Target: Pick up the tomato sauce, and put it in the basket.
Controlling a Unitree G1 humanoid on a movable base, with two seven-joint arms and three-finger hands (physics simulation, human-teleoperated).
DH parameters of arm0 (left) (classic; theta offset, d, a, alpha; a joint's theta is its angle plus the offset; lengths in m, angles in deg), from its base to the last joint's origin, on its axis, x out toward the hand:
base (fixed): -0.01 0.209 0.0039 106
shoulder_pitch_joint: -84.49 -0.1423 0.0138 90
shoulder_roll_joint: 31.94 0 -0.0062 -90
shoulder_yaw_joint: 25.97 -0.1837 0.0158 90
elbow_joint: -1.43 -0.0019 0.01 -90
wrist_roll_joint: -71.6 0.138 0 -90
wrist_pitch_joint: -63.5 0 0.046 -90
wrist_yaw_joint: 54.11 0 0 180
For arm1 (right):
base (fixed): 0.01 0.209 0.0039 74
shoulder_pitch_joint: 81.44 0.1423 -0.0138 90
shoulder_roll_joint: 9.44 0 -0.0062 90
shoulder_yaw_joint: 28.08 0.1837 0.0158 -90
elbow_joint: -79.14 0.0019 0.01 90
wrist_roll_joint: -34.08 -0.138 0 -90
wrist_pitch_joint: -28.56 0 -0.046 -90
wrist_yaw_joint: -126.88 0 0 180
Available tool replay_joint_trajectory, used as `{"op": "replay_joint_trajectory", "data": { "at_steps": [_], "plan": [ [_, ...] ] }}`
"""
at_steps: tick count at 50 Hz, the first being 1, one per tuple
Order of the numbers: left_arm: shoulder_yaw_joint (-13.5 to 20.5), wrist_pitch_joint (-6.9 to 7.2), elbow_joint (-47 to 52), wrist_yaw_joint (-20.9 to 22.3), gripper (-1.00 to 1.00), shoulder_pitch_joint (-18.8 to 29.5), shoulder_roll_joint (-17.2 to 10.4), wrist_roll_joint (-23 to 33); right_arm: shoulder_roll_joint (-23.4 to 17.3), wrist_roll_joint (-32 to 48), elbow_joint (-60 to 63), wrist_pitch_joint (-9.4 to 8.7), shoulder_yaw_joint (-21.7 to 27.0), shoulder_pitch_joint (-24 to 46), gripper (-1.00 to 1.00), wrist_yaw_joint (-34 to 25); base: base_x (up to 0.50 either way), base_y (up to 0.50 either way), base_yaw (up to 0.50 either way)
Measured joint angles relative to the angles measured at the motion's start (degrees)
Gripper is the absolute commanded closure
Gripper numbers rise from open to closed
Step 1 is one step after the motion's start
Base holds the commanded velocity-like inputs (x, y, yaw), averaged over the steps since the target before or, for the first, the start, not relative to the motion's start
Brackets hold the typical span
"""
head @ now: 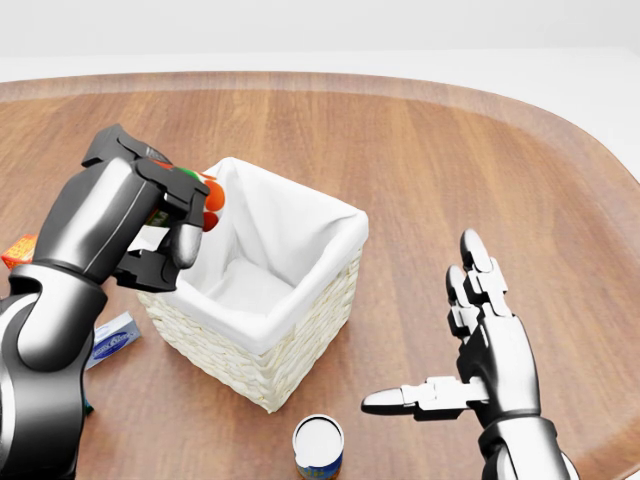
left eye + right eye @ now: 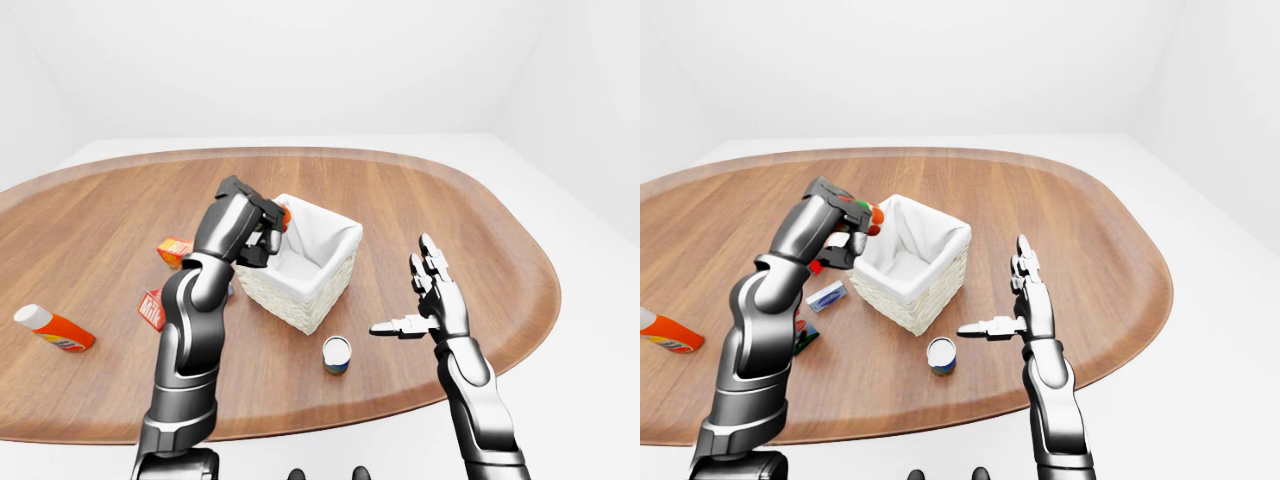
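The left hand [image 1: 135, 225] has its fingers [image 1: 185, 245] clamped on the sauce [image 1: 205, 195], held over the left rim of the basket [image 1: 300, 310], whose white lining shows inside. The right hand [image 1: 490, 345] hovers right of the basket, fingers spread apart and gripping nothing. A can [image 1: 318, 447] stands upright on the worktop [image 1: 450, 170] near the basket's closest corner. Left of the basket lie a blue packet [image 1: 108, 340], an orange box [image 2: 175, 250] and, farther left, a bottle [image 2: 52, 327].
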Motion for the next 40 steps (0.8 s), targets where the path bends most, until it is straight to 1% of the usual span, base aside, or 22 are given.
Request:
{"op": "replay_joint_trajectory", "data": {
  "at_steps": [27, 40],
  "plan": [
    [-1.40, 0.00, -17.36, -4.29, 1.00, 8.94, -0.65, 0.58, 0.00, -0.02, 0.30, 0.00, 0.01, -0.08, -1.00, -0.01, 0.00, 0.00, 0.00],
    [-2.00, 0.00, -26.20, -5.15, 1.00, 13.83, -1.14, 0.71, -0.04, -0.11, 0.22, 0.00, 0.10, 0.19, -1.00, 0.04, 0.00, 0.00, 0.00]
  ]
}}
